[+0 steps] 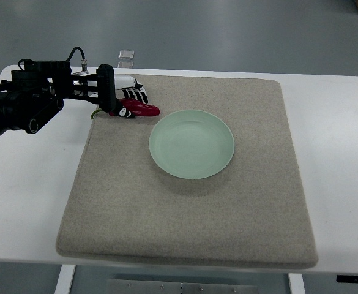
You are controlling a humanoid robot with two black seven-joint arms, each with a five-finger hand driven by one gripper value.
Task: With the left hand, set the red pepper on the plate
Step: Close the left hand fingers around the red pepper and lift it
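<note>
We see the left arm coming in from the left edge, black and bulky, reaching across the white table to the far left corner of the grey mat. Its left hand sits right at the red pepper, which lies on the mat near that corner. The black and white fingers curl down over the stem end of the pepper and seem to be wrapped around it, with the glossy red body sticking out to the right of the hand. We cannot say how firm the hold is, since the palm hides the contact. A thin greenish stem shows below the hand on the left.

The pale green plate rests in the middle of the mat, to the right of and nearer than the pepper, just apart from its tip. Its shallow bowl shows only smooth glaze.
</note>
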